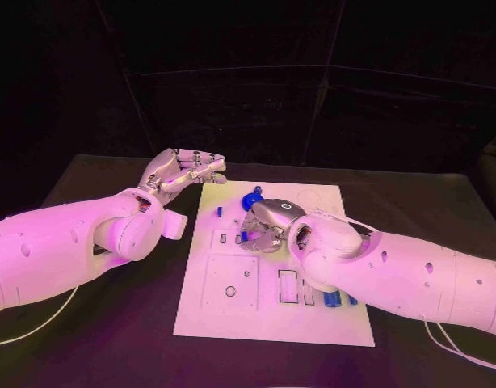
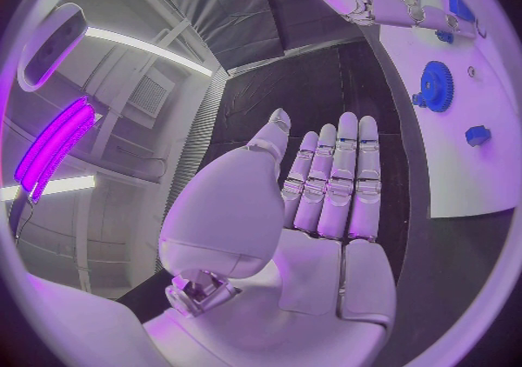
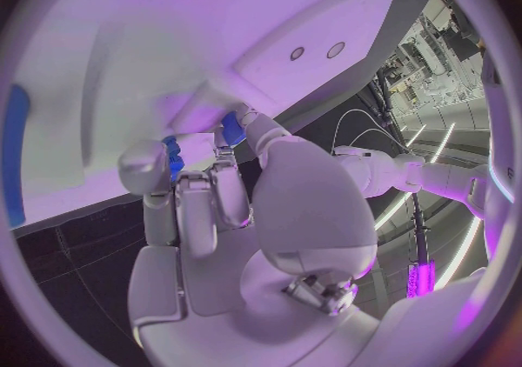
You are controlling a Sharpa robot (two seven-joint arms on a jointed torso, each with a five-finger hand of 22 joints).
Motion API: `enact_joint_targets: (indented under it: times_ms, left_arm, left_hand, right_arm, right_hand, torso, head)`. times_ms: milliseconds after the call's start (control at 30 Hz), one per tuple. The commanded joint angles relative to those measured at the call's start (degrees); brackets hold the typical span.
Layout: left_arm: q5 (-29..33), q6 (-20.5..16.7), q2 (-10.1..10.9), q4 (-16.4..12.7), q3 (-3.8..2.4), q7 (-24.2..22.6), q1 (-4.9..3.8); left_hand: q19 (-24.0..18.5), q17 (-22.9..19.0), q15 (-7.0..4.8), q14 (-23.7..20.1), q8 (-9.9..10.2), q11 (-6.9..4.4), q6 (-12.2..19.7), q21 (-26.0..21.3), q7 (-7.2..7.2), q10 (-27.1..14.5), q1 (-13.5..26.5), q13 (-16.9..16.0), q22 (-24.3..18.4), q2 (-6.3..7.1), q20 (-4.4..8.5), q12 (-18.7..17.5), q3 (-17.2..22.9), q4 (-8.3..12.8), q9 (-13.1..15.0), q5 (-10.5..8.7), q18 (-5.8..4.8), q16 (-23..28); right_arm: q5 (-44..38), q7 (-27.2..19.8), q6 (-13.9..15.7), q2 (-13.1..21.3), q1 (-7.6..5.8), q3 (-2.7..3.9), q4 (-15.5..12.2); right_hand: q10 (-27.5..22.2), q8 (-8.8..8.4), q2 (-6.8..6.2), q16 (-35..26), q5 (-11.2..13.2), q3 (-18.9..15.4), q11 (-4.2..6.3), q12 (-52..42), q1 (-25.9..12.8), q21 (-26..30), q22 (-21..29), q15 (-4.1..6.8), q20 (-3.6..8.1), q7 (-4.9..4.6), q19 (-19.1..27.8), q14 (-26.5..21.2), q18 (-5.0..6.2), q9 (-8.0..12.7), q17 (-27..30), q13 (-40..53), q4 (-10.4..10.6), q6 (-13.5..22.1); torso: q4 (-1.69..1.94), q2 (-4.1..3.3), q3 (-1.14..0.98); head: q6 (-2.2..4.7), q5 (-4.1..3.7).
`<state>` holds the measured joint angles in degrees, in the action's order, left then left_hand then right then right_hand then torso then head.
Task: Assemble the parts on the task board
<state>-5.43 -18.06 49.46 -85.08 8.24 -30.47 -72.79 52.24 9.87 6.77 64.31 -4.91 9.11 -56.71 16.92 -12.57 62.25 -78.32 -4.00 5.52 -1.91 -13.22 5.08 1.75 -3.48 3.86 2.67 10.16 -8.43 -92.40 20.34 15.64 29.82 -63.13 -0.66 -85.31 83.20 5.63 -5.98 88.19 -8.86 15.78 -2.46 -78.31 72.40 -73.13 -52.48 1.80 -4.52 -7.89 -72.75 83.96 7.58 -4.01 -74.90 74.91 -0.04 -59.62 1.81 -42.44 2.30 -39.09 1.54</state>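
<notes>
Here my right hand (image 1: 269,222) curls down over the middle of the white board (image 1: 274,319), fingers pinching a small blue piece (image 3: 172,158) to seat it. My left hand (image 1: 182,171) waits beside the board's far corner, fingers straight, together, empty.

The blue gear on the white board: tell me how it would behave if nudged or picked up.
The blue gear looks like rigid moulded plastic, so probably stiff and light. It seems to lie flat on the board, so a nudge would likely slide it, not roll it. Its toothed rim should give fingers some grip.
</notes>
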Motion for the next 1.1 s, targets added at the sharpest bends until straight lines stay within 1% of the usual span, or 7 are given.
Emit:
enact_joint_targets:
  times_ms: [33,533,700,800,933,1000,1100]
  left_arm:
    - [0.06,0.32,0.03,-0.14,-0.05,-0.19,-0.1]
    - [0.06,0.3,0.07,-0.05,-0.05,-0.11,-0.1]
    - [0.06,0.32,0.06,-0.02,-0.05,-0.12,-0.1]
    - [0.06,0.31,0.08,0.01,-0.05,-0.08,-0.1]
    - [-0.14,-0.04,0.11,0.13,-0.05,0.38,-0.1]
    - [-1.08,-0.36,0.16,0.23,-0.05,1.13,-0.1]
    - [-3.44,-0.84,0.36,0.32,-0.05,3.81,-0.1]
  left_hand:
    - [0.32,0.1,0.03,0.48,0.35,0.37,-0.16,-0.28,-0.24,-0.04,0.48,0.09,-0.08,-0.2,-0.01,-0.31,-0.04,0.37,-0.05,0.19,0.35,0.29]
    - [0.32,0.11,0.04,0.49,0.39,0.38,-0.14,-0.3,-0.25,-0.07,0.48,0.1,-0.09,-0.21,-0.02,-0.36,-0.03,0.4,-0.06,0.19,0.35,0.31]
    - [0.32,0.11,0.04,0.49,0.4,0.38,-0.13,-0.3,-0.24,-0.07,0.47,0.1,-0.1,-0.21,-0.02,-0.37,-0.03,0.42,-0.06,0.19,0.35,0.32]
    - [0.33,0.12,0.04,0.5,0.41,0.38,-0.13,-0.3,-0.22,-0.07,0.45,0.1,-0.1,-0.21,-0.02,-0.38,-0.02,0.45,-0.06,0.19,0.35,0.32]
    - [1.42,0.62,-0.54,2.2,0.37,-0.08,-0.55,0.19,0.39,0.49,0.32,0.07,0.02,-0.28,0.36,-0.37,0.07,0.87,0.01,0.21,0.49,-0.35]
    - [3.94,1.72,-1.61,5.63,0.28,-0.75,-1.17,1.6,0.87,1.53,0.49,-0.01,0.57,-0.32,1.39,-0.22,0.04,1.09,0.06,0.2,0.4,-1.99]
    - [8.97,4.34,-3.69,12.67,-0.08,-2.3,-2.57,4.71,1.91,5.29,1.34,-0.52,1.92,-0.07,3.48,1.02,-0.36,0.95,0.18,0.42,0.51,-5.86]
  right_arm:
    - [-0.13,1.87,-1.47,0.03,0.34,-0.38,0.36]
    - [-0.28,1.69,2.69,0.26,0.36,-0.38,-0.38]
    - [-0.34,1.16,4.89,0.46,0.39,-0.38,-0.91]
    - [-0.55,-0.11,8.14,0.93,0.43,-0.38,-1.47]
    - [0.69,-5.52,13.48,2.52,0.45,-0.37,-2.69]
    - [2.53,-10.1,15.25,3.87,0.44,-0.35,-3.62]
    - [7.13,-17.38,15.85,6.43,0.15,-0.32,-5.31]
  right_hand:
    - [-0.38,-0.5,-0.46,-0.16,0.74,-1.13,-0.58,0.67,-1.0,0.3,0.19,-0.63,-0.37,-0.12,0.19,4.93,-0.76,0.1,-9.95,4.68,0.22,1.05]
    - [-2.98,-1.44,-1.83,-0.11,0.51,-6.09,-1.24,4.71,-0.96,0.7,0.7,-1.21,-0.92,-0.82,0.39,4.96,-0.68,0.06,-10.2,1.09,1.82,4.68]
    - [-3.23,-1.31,-2.01,-0.14,0.49,-7.69,-1.36,5.03,-0.43,0.78,0.83,-1.31,-1.03,-0.94,0.45,4.94,-0.66,0.01,-10.13,0.69,2.38,5.17]
    - [-3.31,-1.24,-2.44,-0.17,0.55,-10.07,-1.51,5.06,0.12,0.86,0.95,-1.44,-1.15,-1.11,0.51,4.93,-0.65,0.04,-10.11,0.5,3.3,5.87]
    - [-3.38,-0.78,-2.48,-0.1,0.13,-14.66,-1.68,4.99,2.29,0.94,1.06,-1.65,-1.31,-1.27,0.54,4.97,-0.6,0.01,-10.34,0.23,5.8,6.58]
    - [-3.07,-1.06,-2.35,0.1,-0.05,-15.79,-1.93,4.38,3.44,0.88,0.96,-1.8,-1.43,-1.57,0.49,5.08,-0.64,0.14,-10.84,0.64,6.75,7.64]
    - [-3.14,-1.09,-1.73,0.0,-0.1,-16.71,-2.14,4.3,4.32,1.1,1.39,-1.96,-1.62,-1.76,0.74,5.02,-0.58,0.13,-10.63,0.6,7.71,8.28]
  torso:
    - [-0.08,-0.02,-0.01]
    - [-0.04,0.0,-0.04]
    - [-0.06,-0.02,-0.05]
    - [-0.05,-0.04,-0.04]
    - [-0.05,0.07,-0.05]
    - [-0.09,0.1,-0.04]
    - [-0.1,0.15,-0.05]
  head:
    - [0.05,-0.02]
    - [-0.04,-0.12]
    - [-0.03,-0.1]
    - [-0.03,-0.14]
    - [-0.02,-0.02]
    - [0.05,0.04]
    - [0.21,0.02]
